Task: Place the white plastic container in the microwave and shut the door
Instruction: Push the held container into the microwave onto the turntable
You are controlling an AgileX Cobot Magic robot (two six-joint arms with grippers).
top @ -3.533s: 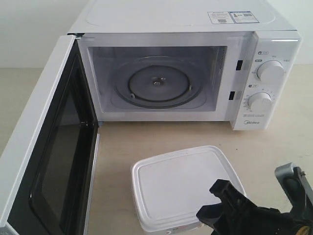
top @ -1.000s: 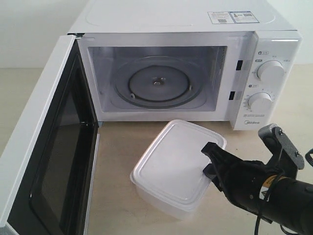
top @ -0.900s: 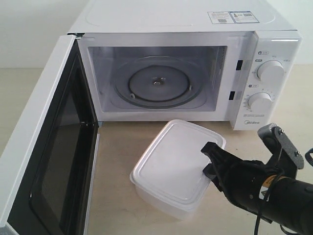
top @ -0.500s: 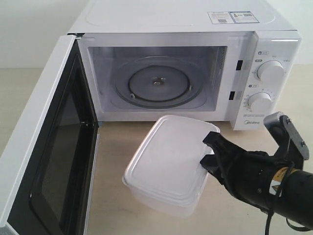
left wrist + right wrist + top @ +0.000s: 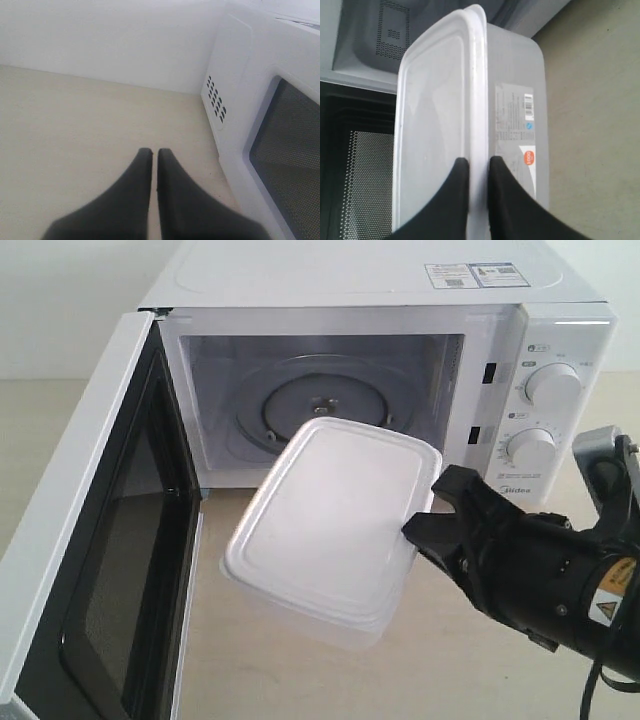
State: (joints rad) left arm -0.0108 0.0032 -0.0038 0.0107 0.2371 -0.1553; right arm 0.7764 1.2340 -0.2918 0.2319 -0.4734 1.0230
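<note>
The white boxy countertop microwave [image 5: 350, 280] stands on the beige tabletop [image 5: 250, 670] with its cavity exposed. The white side-hinged door [image 5: 70, 510], with dark window and black inner frame, is swung fully open on the left side of the microwave. The round glass turntable [image 5: 290, 400] lies on the cavity floor. Two round white dials [image 5: 553, 385] sit one above the other on the right-hand control panel.

The rectangular translucent-white plastic container [image 5: 330, 525], with rounded corners and a rimmed flat lid, is held in the air directly in front of the microwave opening. It is tilted, with the lid facing up and away from the control panel. In the exterior view its far edge overlaps the lower part of the cavity and part of the turntable. A small orange-red label [image 5: 529, 156] shows on one side wall.

The right gripper [image 5: 428, 508] is clamped on the container's rim along the side nearest the control panel, one black finger on the lid and the other on the wall below the rim.

The left gripper [image 5: 151, 152] hangs over the tabletop beside the microwave's vented left wall, outside the open door. Its jaws are together with only a thin slit between the tips, and nothing is held
</note>
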